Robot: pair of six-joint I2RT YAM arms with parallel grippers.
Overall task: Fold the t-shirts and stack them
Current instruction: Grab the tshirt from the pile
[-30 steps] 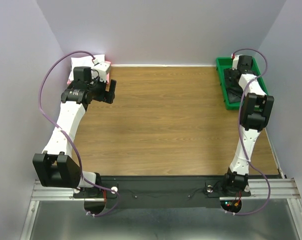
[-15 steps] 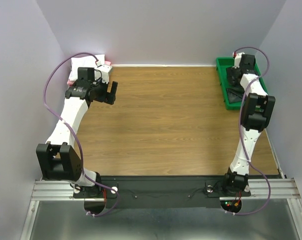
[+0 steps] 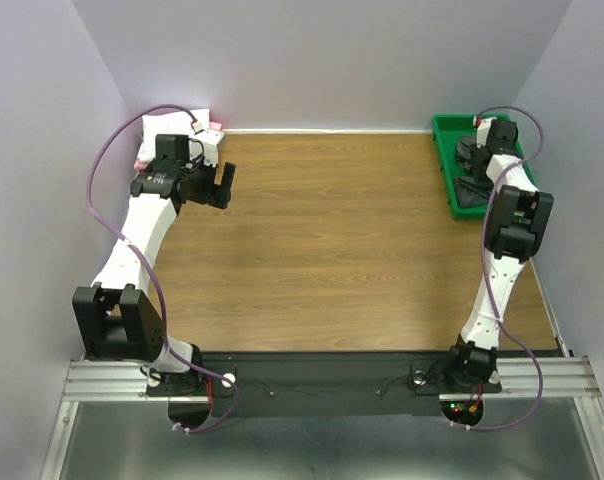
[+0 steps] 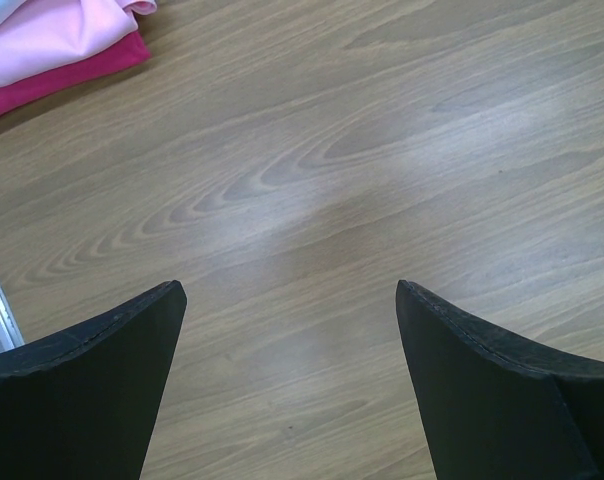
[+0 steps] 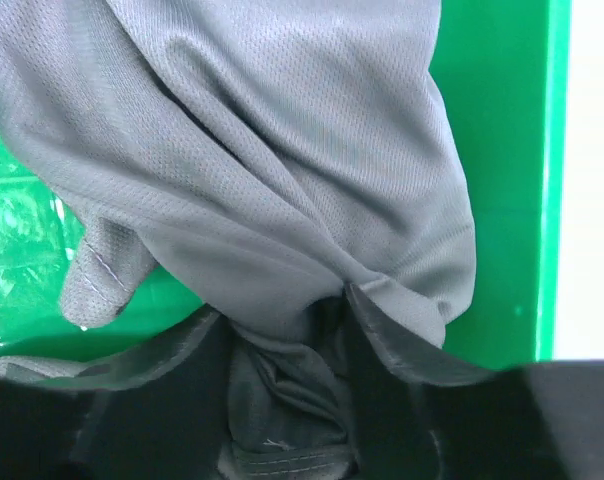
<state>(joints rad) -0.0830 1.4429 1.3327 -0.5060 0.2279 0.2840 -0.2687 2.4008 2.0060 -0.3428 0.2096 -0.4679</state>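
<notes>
- The grey shirt (image 5: 282,150) is a thin, fine-mesh knit in matt charcoal. It falls in soft, drooping folds, and a stitched hem curls at its lower left in the right wrist view.
- Its cloth narrows to a tight, creased bunch between the two black fingers of the right gripper (image 5: 282,325), which is still closing on it.
- The shirt is in the tray (image 5: 497,180), a green tray of smooth, glossy plastic with a straight raised rim. I cannot tell whether the cloth hangs clear of the tray floor.
- From above, the tray stands at the table's far right corner, with dark cloth heaped inside it beneath the right gripper.
- The left gripper (image 4: 287,295) hovers above the table (image 4: 382,150), near its far left corner. Its two black, wedge-shaped fingers are spread wide apart with only bare wood between them.
- The table is brown wood-grain laminate with a faint sheen.
- At the far left corner lies a stack of shirts folded into flat rectangles with soft, rounded edges.
- In that stack the red shirt (image 4: 52,85) is lowest, the pink shirt (image 4: 42,45) lies on it, and the white shirt (image 3: 167,122) is on top.
</notes>
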